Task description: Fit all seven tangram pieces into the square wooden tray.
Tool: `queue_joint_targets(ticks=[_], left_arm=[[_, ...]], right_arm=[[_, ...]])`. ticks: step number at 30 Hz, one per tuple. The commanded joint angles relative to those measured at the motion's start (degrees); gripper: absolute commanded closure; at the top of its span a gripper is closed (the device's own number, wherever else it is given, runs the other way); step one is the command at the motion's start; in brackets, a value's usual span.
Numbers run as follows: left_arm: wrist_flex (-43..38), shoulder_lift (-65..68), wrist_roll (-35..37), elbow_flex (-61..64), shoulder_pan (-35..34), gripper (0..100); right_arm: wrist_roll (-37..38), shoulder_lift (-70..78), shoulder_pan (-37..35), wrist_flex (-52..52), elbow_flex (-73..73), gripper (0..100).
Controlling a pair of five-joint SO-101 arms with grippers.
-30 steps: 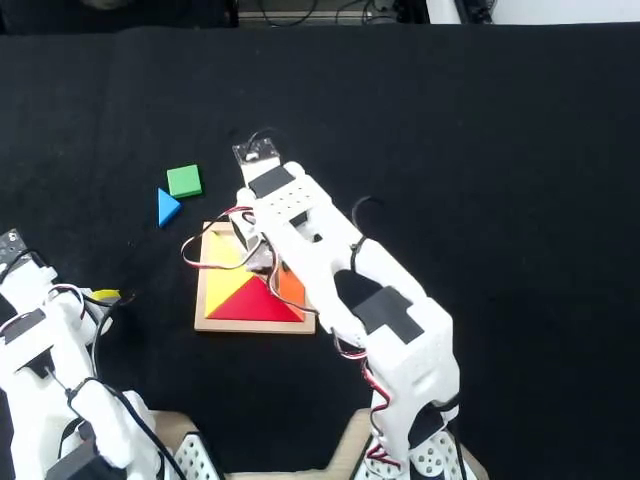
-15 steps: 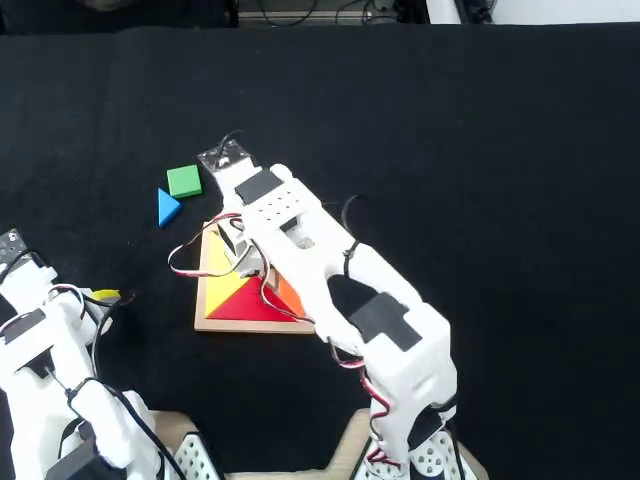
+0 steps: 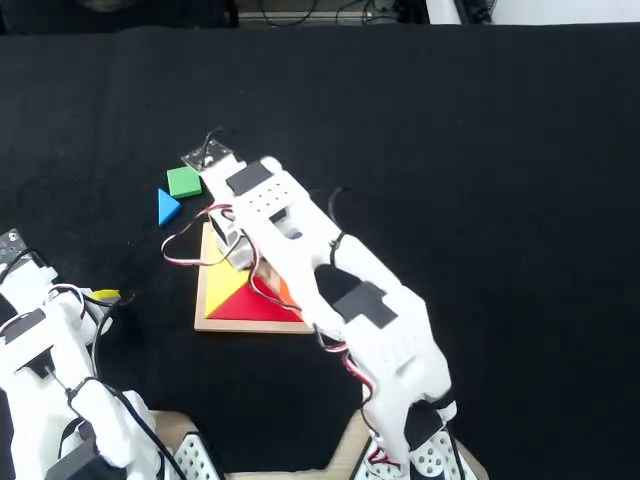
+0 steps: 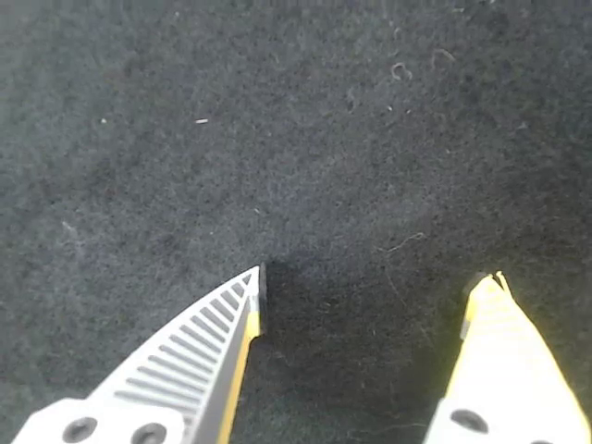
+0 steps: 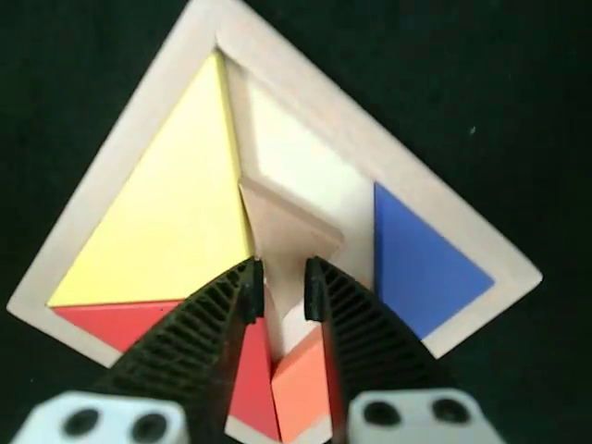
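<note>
Over the tray (image 5: 125, 153), the right gripper (image 5: 282, 268), barely parted, masks seated pieces; green square (image 3: 184, 181) and blue triangle (image 3: 167, 206) lie outside; left gripper (image 4: 372, 280) gapes.

The worktop (image 3: 500, 150) is covered in matt black cloth flecked with lint. The tray (image 5: 305, 104) is made of pale, smooth wood.

The desk (image 3: 500, 150) is plain black. The tray (image 5: 113, 171) is pale, unpainted wood. Inside it are a yellow triangle (image 5: 171, 222), a red triangle (image 5: 120, 324), an orange piece (image 5: 301, 384), a deep blue triangle (image 5: 412, 268) and a wood-coloured triangle (image 5: 287, 227). The square (image 3: 184, 181) is green, and the loose triangle (image 3: 167, 207) is a lighter blue. The left tool (image 4: 370, 277) is white and yellow with ribbed stripes. The right tool (image 5: 282, 268) is black and ribbed, on a white arm (image 3: 300, 250) with black patches.
</note>
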Motion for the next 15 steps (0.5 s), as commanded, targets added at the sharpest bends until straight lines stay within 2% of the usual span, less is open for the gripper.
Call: queue_joint_targets(ticks=[1, 7, 12, 15], left_arm=[[-0.8, -1.2, 0.1, -0.7, 0.1, 66], [-0.8, -1.2, 0.1, -0.7, 0.1, 66], [-0.8, -1.2, 0.1, -0.7, 0.1, 66], [-0.8, -1.2, 0.1, -0.7, 0.1, 66]], right_arm=[[2.2, 0.3, -0.7, 0.2, -2.7, 91.0], [5.9, 0.1, -0.7, 1.6, -2.9, 91.0], [14.5, 0.1, -1.1, 1.6, -2.8, 91.0], [16.0, -0.2, 0.0, 1.2, -3.9, 91.0]])
